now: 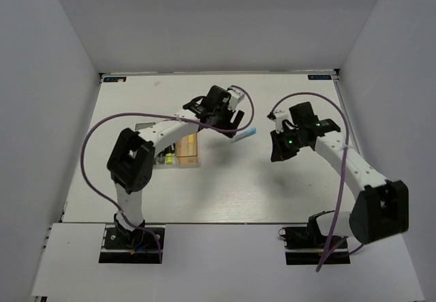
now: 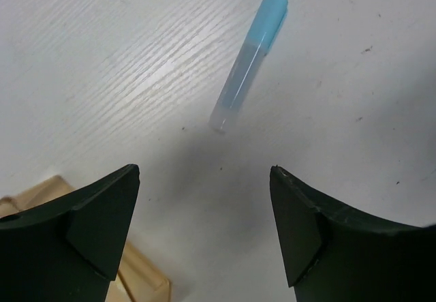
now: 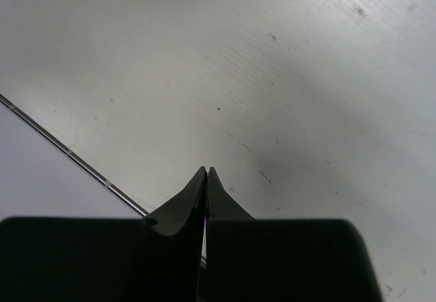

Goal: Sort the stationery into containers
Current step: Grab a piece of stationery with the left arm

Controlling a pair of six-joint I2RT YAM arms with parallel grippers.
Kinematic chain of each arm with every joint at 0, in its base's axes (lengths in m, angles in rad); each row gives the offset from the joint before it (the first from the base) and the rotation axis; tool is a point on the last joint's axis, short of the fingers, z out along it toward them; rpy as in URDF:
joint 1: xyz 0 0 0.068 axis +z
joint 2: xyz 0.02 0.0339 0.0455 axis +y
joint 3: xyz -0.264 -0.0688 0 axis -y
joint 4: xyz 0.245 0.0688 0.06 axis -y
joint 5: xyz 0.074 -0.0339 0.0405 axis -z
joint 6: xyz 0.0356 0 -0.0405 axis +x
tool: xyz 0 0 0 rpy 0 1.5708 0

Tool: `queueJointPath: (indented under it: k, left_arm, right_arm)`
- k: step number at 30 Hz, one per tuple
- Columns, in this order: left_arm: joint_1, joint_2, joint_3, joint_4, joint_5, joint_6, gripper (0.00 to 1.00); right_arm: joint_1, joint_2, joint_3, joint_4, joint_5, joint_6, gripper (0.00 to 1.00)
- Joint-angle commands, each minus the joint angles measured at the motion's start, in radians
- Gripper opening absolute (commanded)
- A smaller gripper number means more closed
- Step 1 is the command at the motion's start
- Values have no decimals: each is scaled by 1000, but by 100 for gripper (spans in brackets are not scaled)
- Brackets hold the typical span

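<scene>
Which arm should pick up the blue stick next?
Left. The left hand is open and hovers right by the blue stick, with the amber bin beside it. The right hand is shut, over bare table farther away.

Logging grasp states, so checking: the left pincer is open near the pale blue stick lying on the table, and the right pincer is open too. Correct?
Not quite. The right pincer is shut, closed tight on nothing, as the right wrist view shows. The left pincer is indeed open near the pale blue stick lying on the table.
</scene>
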Motion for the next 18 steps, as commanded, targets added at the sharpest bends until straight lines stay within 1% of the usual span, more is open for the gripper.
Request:
queueJointPath:
  k: [1, 2, 3, 8, 10, 13, 17, 18]
  left_arm:
    - [-15, 87, 166, -37, 39, 5, 87]
    - [-17, 112, 186, -52, 36, 3, 85]
    - [-23, 176, 235, -59, 31, 3, 85]
    - [-44, 307, 366, -74, -3, 5, 84]
    - [-57, 350, 374, -72, -24, 5, 81]
    - [-67, 380, 391, -74, -36, 13, 81]
    - [-71, 391, 375, -69, -36, 14, 80]
    - [-72, 391, 363, -62, -35, 16, 78]
  right_arm:
    - [-41, -114, -35, 43, -83, -47, 0]
    - [-53, -121, -35, 41, -88, -55, 0]
    - [-67, -118, -30, 35, -88, -58, 0]
    - [-98, -112, -29, 20, -126, -64, 0]
    - [-105, -108, -27, 20, -145, -66, 0]
    - [-113, -103, -27, 15, -149, -70, 0]
    - [-119, -101, -27, 14, -148, -75, 0]
    - [-118, -98, -27, 15, -148, -75, 0]
